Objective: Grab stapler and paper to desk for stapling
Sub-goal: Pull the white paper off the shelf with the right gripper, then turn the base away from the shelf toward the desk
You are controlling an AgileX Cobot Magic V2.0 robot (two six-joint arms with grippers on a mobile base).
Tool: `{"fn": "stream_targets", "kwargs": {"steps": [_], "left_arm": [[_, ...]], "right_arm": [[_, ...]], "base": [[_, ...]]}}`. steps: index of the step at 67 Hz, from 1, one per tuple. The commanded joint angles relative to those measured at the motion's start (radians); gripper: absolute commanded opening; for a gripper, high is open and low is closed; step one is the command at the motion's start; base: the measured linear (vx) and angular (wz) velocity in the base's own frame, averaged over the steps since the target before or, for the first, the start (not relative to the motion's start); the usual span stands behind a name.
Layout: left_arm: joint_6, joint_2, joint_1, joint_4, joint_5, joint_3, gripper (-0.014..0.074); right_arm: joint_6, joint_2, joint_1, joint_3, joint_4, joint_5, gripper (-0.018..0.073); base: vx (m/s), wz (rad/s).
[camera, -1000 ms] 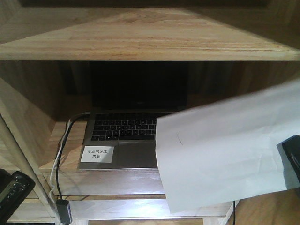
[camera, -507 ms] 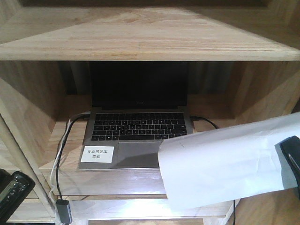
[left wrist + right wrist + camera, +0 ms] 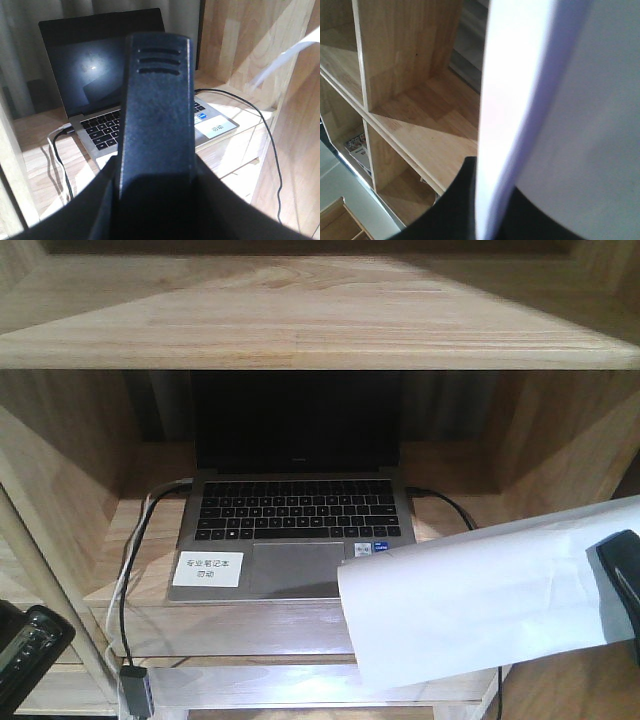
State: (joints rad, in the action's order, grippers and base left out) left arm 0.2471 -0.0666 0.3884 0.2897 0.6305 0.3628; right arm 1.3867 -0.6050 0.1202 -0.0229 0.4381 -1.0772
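Observation:
My left gripper (image 3: pixel 156 202) is shut on the black stapler (image 3: pixel 155 110), which stands up between the jaws and fills the middle of the left wrist view. The gripper shows as a dark shape at the lower left of the front view (image 3: pixel 25 648). My right gripper (image 3: pixel 490 212) is shut on the edge of the white paper (image 3: pixel 560 100). In the front view the paper (image 3: pixel 470 605) hangs out leftward from that gripper (image 3: pixel 622 578), over the shelf's front right corner. A corner of the paper also shows in the left wrist view (image 3: pixel 285 52). The desk is out of view.
An open laptop (image 3: pixel 295 515) with a white label (image 3: pixel 207 568) sits in a compartment of the light-wood shelving unit (image 3: pixel 300 310). Black and white cables (image 3: pixel 135 540) run down its left side, another cable (image 3: pixel 445 502) lies at its right. More shelf compartments (image 3: pixel 415 125) are beside the right arm.
The paper has sagged down from my right gripper, uncovering the laptop's right half and the cable. The left gripper has stayed in place.

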Motion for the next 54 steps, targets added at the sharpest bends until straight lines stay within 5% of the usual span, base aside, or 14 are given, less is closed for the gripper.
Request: {"fn": "stream_targets", "kwargs": {"steps": [1, 54], "left_arm": [[-0.002, -0.014, 0.003, 0.022, -0.121, 0.03, -0.0007], [-0.002, -0.014, 0.003, 0.022, -0.121, 0.03, -0.0007]], "right_arm": [[-0.006, -0.002, 0.001, -0.009, -0.021, -0.057, -0.0009], [-0.006, -0.002, 0.001, -0.009, -0.021, -0.057, -0.0009]], "base": [[0.0, 0.0], [-0.04, 0.03]]}}
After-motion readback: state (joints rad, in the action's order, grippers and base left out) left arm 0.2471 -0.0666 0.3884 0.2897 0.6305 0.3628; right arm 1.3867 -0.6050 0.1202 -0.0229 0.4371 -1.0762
